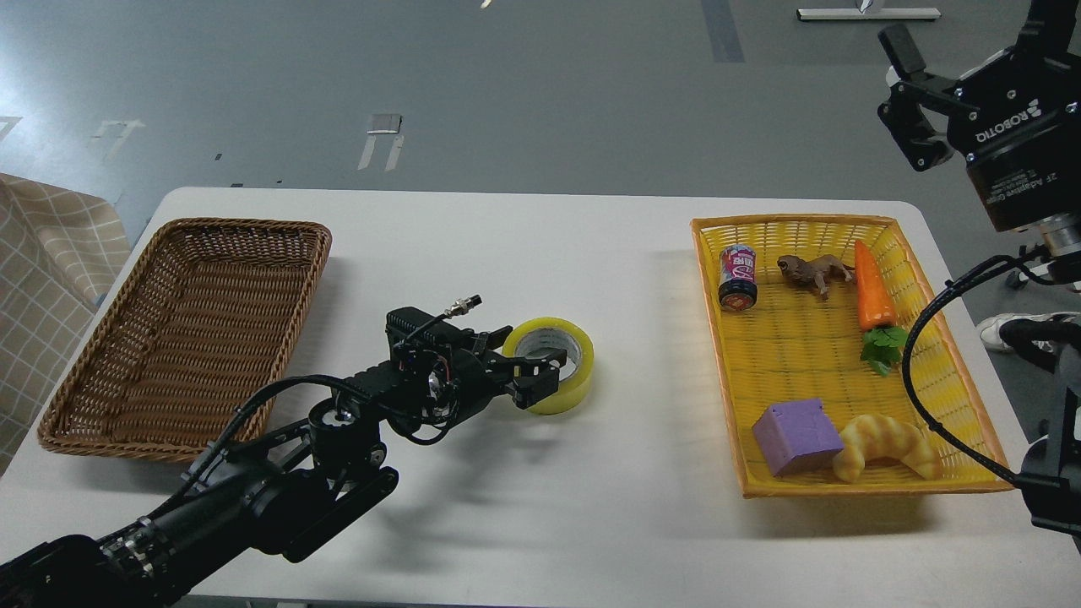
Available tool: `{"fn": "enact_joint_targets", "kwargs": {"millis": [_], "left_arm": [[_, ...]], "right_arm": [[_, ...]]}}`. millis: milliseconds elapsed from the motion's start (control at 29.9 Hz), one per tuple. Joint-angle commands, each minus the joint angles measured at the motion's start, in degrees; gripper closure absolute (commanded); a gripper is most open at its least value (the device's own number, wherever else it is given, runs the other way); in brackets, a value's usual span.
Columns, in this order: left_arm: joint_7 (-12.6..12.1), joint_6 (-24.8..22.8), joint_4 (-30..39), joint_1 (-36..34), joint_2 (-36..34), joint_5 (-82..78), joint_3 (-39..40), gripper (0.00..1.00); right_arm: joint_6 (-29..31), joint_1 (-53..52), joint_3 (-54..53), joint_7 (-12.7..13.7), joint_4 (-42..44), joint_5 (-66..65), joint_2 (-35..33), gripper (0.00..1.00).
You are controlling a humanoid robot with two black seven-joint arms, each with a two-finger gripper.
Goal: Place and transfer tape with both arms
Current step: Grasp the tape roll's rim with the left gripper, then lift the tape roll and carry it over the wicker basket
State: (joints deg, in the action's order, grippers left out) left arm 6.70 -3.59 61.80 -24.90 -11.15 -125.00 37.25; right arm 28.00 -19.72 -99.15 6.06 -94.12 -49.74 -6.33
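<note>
A white table fills most of the frame. At left sits a brown wicker basket. At right is a yellow plastic basket holding a small can, a brown toy animal and a toy carrot toward its upper end, with a purple cube touching a croissant-shaped bread at its lower end. Checked fabric shows at the left edge.

A robotics lab or test room is shown. A plain white table is set on a bare grey floor marked with strips of tape. Two baskets are laid out on it, a brown wicker basket and a yellow basket filled with toy props. Black robot arms with exposed cables are seen at both edges.
</note>
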Motion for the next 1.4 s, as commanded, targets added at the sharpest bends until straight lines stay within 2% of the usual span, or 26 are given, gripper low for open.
{"fn": "enact_joint_targets", "kwargs": {"millis": [0,33,67,100,267,434,868,1069,1369], "left_arm": [[-0.5,0.0,-0.8,-0.1,-0.1,0.0,0.0,0.75],[-0.5,0.0,-1.2,-0.1,-0.1,0.0,0.0,0.89],[-0.6,-0.1,-1.5,-0.1,-0.2,0.0,-0.1,0.98],[-0.6,-0.1,-1.5,-0.1,-0.2,0.0,-0.1,1.0],[-1.2,-0.1,-1.6,-0.1,-0.2,0.0,-0.1,1.0],[-3.4,-0.2,-1.6,-0.7,-0.5,0.0,-0.1,1.0],[-3.9,-0.1,-1.0,-5.2,-2.5,0.0,-0.1,1.0],[-3.6,-0.2,2.5,-6.6,-7.9,0.0,0.0,1.0],[-3.5,1.0,4.7,-9.7,-22.5,0.0,1.2,1.0]], "right_arm": [[0.0,0.0,-0.2,0.0,0.0,0.0,0.0,0.0],[0.0,0.0,-0.2,0.0,0.0,0.0,0.0,0.0],[0.0,0.0,-0.2,0.0,0.0,0.0,0.0,0.0],[0.0,0.0,-0.2,0.0,0.0,0.0,0.0,0.0],[0.0,0.1,-0.6,0.0,0.0,0.0,0.1,0.0],[0.0,0.6,-0.6,0.0,0.0,0.0,0.2,0.0],[0.0,0.9,-0.5,0.0,0.1,0.0,0.7,0.0],[0.0,0.9,-0.5,0.0,0.2,0.0,1.1,0.0],[0.0,0.9,-0.5,0.0,0.6,0.0,1.9,0.0]]}}
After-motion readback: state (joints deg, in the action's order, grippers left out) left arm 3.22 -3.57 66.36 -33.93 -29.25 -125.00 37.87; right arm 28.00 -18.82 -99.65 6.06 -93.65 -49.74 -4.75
